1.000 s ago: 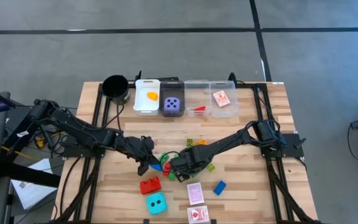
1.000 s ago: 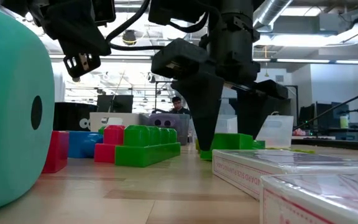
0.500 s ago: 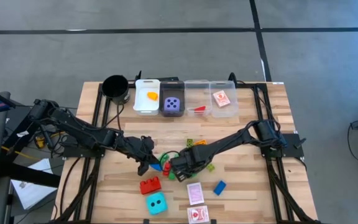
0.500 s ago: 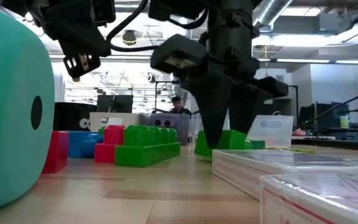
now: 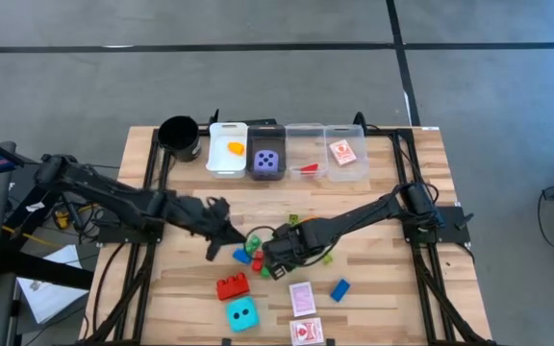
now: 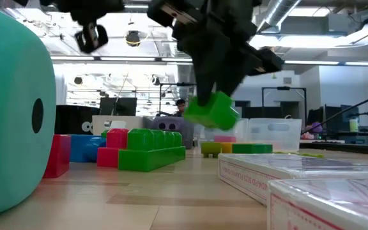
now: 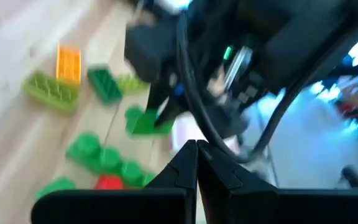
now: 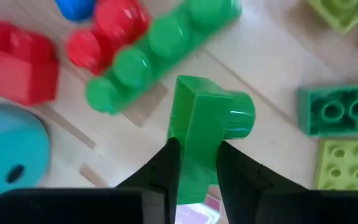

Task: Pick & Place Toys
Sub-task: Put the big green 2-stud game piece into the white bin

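My right gripper (image 5: pixel 275 261) hangs over the cluster of toys at mid-table, shut on a small green brick (image 8: pixel 204 121) that is clear of the wood (image 6: pixel 213 110). Under it lie a long green brick (image 8: pixel 160 43), red bricks (image 8: pixel 17 65) and other green bricks (image 8: pixel 337 112), all flat on the table. My left gripper (image 5: pixel 212 252) is shut and empty, raised to the left of the cluster; its joined fingers (image 7: pixel 196 163) point toward the right arm. A cyan die (image 5: pixel 240 311) rests near the front edge. My right gripper pinches the small green brick by two opposite side faces (image 8: pixel 194 155) between its two fingers (image 8: pixel 166 168). The fingers come from above, pointing steeply down. The brick is lifted clear of the table and sits tilted, its stud (image 8: pixel 238 121) sticking out to one side.
Two red-white cards (image 5: pixel 302 298) and a blue brick (image 5: pixel 339 289) lie near the front. Along the far edge stand a black cup (image 5: pixel 178 135) and a row of bins (image 5: pixel 287 130), holding an orange piece, a purple die (image 5: pixel 266 159) and a card.
My right gripper has shut on the small green brick and risen, lifting it off the table and tilting it. My left gripper, still shut, has risen.
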Controlling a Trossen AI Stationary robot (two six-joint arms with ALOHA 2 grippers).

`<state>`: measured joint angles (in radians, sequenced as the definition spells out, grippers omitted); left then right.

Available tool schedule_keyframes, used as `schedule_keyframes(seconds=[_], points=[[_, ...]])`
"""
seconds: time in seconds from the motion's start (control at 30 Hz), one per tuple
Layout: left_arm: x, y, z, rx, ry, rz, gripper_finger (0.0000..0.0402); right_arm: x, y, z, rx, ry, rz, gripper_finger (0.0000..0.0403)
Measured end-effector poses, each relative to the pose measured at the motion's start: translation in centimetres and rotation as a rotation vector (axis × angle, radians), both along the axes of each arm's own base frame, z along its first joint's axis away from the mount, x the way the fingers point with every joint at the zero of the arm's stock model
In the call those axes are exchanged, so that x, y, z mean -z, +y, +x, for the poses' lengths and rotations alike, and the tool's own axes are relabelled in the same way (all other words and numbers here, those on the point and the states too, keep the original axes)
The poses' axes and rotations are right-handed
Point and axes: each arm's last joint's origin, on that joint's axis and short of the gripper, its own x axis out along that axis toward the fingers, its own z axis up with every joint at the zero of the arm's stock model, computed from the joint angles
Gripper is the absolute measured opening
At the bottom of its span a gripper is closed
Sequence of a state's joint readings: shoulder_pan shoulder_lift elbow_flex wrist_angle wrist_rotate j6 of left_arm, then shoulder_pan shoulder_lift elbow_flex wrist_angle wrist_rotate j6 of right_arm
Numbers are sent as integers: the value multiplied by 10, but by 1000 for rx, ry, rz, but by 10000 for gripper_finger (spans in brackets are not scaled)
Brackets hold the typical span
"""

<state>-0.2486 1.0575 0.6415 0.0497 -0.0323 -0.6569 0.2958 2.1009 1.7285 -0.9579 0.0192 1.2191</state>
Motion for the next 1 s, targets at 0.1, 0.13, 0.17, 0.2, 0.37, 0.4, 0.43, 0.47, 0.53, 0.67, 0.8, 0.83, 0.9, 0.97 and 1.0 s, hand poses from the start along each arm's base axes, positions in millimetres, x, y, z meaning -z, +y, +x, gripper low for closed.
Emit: schedule_keyframes(seconds=[0.1, 0.13, 0.17, 0.2, 0.37, 0.4, 0.43, 0.47, 0.53, 0.67, 0.8, 0.83, 0.9, 0.97, 1.0], points=[[-18, 11, -12, -43, -89, -30, 0, -17, 1, 0, -20, -54, -40, 83], [-24, 14, -16, -56, -115, -46, 0, -25, 1, 1, -31, -85, -50, 82], [-28, 16, -20, -68, -134, -63, 0, -31, 0, 1, -43, -108, -63, 82], [-33, 19, -23, -83, -155, -90, 0, -37, -1, 1, -65, -123, -78, 81], [-44, 27, -36, -175, -164, -361, 4, -65, 0, 9, -189, -234, -164, 82], [-44, 28, -37, -185, -149, -412, 7, -70, 0, 11, -217, -257, -184, 82], [-43, 27, -38, -183, -134, -447, 11, -76, 0, 12, -245, -278, -203, 82], [-43, 27, -38, -173, -119, -467, 16, -80, 0, 13, -270, -295, -226, 82], [-39, 25, -39, -145, -59, -508, 31, -88, 0, 14, -315, -318, -274, 83], [-32, 22, -37, -104, 53, -612, 78, -104, -1, 16, -395, -362, -354, 83], [-27, 22, -34, -114, 96, -639, 137, -111, -1, 17, -420, -383, -374, 83], [-26, 22, -33, -122, 105, -647, 151, -111, -2, 17, -419, -387, -374, 83], [-24, 22, -30, -128, 114, -650, 180, -111, -1, 17, -419, -387, -374, 83], [-21, 21, -27, -133, 132, -648, 207, -112, -1, 17, -420, -389, -372, 83], [-19, 21, -24, -138, 143, -645, 219, -112, -1, 17, -423, -391, -367, 83]])
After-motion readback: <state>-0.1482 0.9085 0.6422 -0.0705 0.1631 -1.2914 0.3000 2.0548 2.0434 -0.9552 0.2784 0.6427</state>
